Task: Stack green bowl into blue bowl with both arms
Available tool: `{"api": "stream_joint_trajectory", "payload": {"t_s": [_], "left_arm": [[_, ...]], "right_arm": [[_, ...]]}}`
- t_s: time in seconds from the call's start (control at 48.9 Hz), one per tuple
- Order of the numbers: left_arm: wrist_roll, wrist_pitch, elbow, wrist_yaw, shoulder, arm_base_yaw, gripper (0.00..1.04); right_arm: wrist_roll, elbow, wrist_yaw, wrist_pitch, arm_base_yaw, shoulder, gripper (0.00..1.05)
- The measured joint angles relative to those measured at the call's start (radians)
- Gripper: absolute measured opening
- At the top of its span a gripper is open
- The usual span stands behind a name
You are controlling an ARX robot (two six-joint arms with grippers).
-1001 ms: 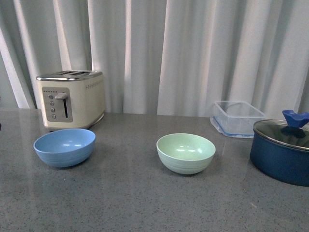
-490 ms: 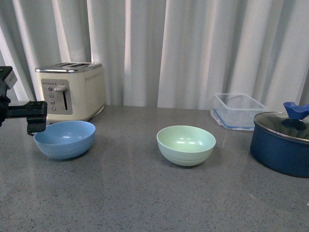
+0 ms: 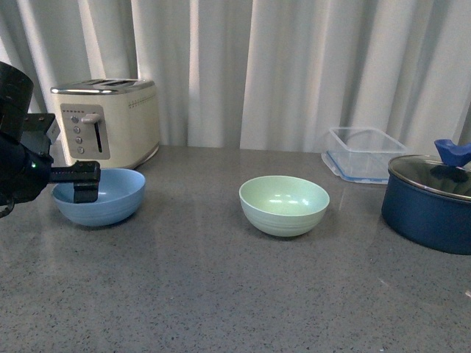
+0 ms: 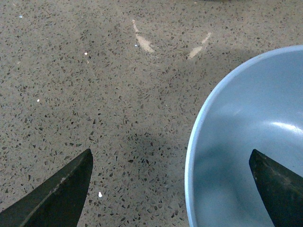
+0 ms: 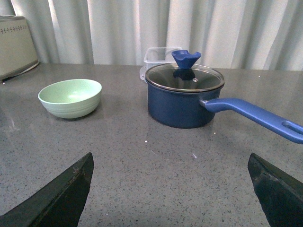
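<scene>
Green bowl (image 3: 284, 205) sat upright mid-way along the surface (image 3: 221, 294), blue bowl (image 3: 110, 197) well apart toward the left edge, toaster (image 3: 110, 121) behind it; left claw (image 3: 86, 184) hung open, straddling the blue bowl's rim; right claw (image 5: 170, 179) spread open, holding nothing, facing the navy pot (image 5: 182, 97)

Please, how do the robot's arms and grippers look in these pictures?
The left arm is bulky and black. The left gripper is black and blocky. Of the right gripper only flat, dark, tapered fingers show.
</scene>
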Motion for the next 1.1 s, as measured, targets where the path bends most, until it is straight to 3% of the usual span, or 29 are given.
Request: {"api": "stream_joint_trajectory", "payload": {"t_s": [0.041, 0.184, 0.409, 0.552, 0.838, 1.103], "left_arm": [[0.002, 0.002, 0.004, -0.007, 0.006, -0.001, 0.95], [0.014, 0.01, 0.004, -0.021, 0.007, -0.007, 0.7], [0.01, -0.008, -0.018, -0.055, 0.003, -0.013, 0.24], [-0.033, -0.009, -0.029, -0.044, -0.039, -0.016, 0.05], [-0.088, -0.03, -0.032, -0.055, -0.066, -0.046, 0.04], [-0.145, -0.059, 0.018, -0.057, -0.071, -0.138, 0.04]], "right_arm": [[0.0, 0.0, 0.0, 0.0, 0.0, 0.0, 0.95], [0.0, 0.0, 0.0, 0.0, 0.0, 0.0, 0.95], [0.0, 0.0, 0.0, 0.0, 0.0, 0.0, 0.95], [0.0, 0.0, 0.0, 0.0, 0.0, 0.0, 0.95], [0.0, 0.0, 0.0, 0.0, 0.0, 0.0, 0.95], [0.0, 0.0, 0.0, 0.0, 0.0, 0.0, 0.95]]}}
